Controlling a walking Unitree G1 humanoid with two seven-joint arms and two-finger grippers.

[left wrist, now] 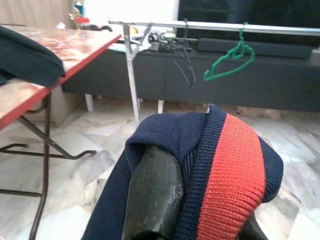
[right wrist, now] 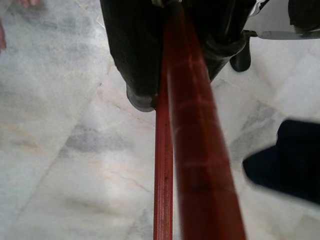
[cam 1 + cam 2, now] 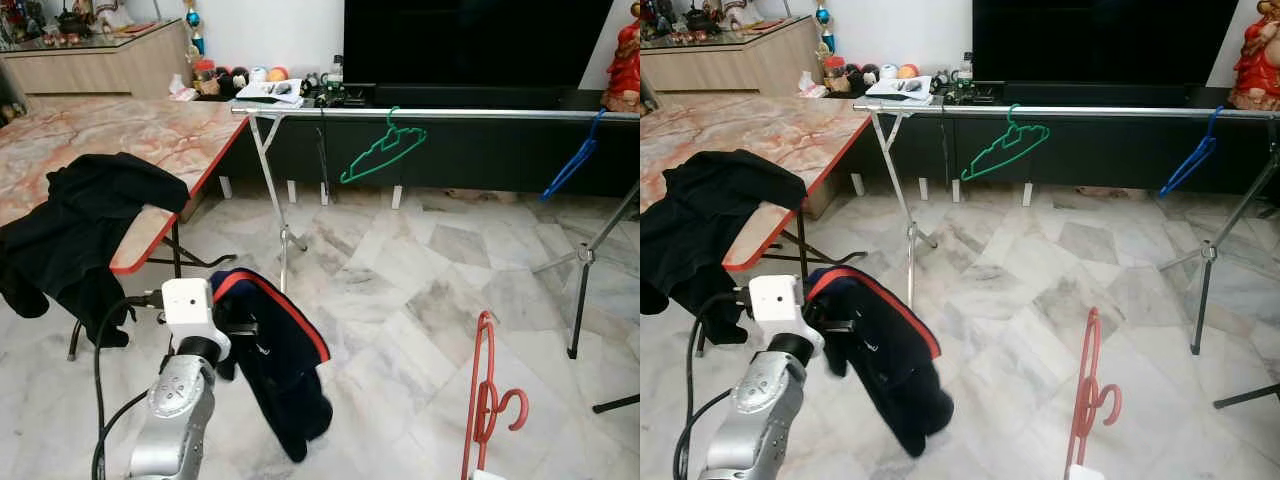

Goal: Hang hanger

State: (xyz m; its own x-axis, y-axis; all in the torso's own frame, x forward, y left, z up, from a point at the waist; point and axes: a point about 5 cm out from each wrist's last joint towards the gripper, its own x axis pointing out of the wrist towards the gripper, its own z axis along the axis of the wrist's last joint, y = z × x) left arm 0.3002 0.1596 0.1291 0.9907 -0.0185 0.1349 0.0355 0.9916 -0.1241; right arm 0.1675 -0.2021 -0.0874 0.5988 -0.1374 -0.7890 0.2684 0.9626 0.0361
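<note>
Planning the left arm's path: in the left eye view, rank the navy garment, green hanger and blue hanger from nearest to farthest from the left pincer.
1. Navy garment, draped on the left pincer.
2. Green hanger, mid-rail ahead.
3. Blue hanger, far right on the rail.

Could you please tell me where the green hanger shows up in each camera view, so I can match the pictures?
Left eye view: green hanger hangs on the silver rail, upper middle.
Right eye view: same hanger, upper middle, on the rail.
Left wrist view: hanger upper right, beyond the navy garment.
Right wrist view: not in it.
Shared landmark: the silver rail.
</note>
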